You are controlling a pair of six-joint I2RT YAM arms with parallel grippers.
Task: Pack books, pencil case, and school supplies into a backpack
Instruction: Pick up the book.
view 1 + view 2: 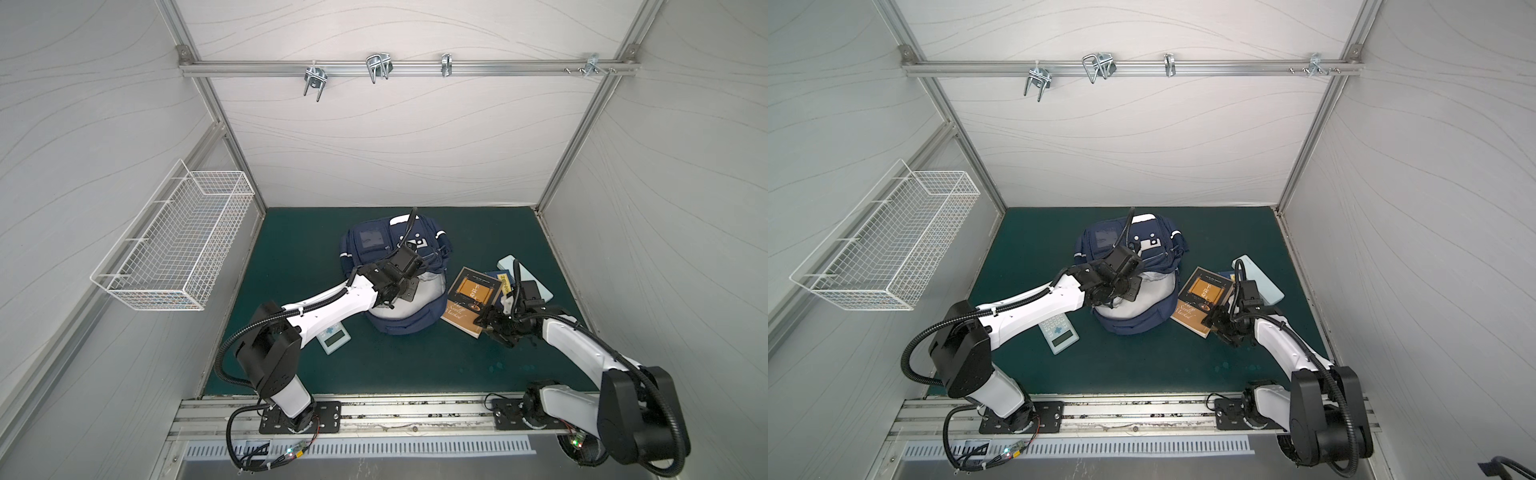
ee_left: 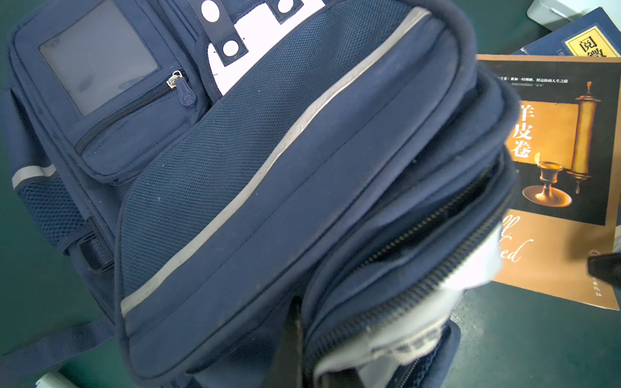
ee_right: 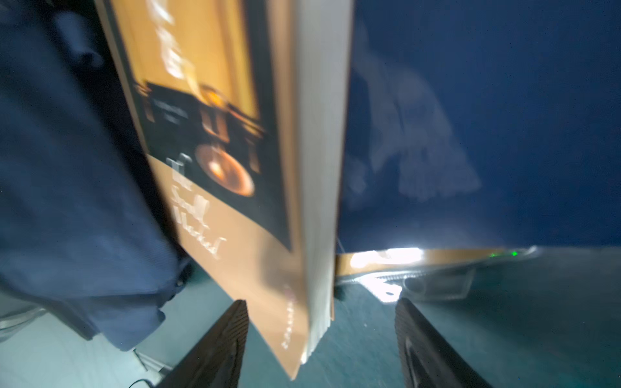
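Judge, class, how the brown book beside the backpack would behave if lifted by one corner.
The brown book looks thick but soft-covered, so it would probably sag when held by a corner. Its cover shows some sheen, so it may slip. Flat-sided, it should slide, not roll.

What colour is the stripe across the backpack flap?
Silver-grey stripe on the navy backpack; clearest in the left wrist view.

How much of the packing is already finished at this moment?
Done: no item shows in the backpack. In hand: the left gripper is shut at the backpack's opening; the right gripper is open around the brown book's corner. Left: brown book, navy book, pencil case and calculator are all outside it.
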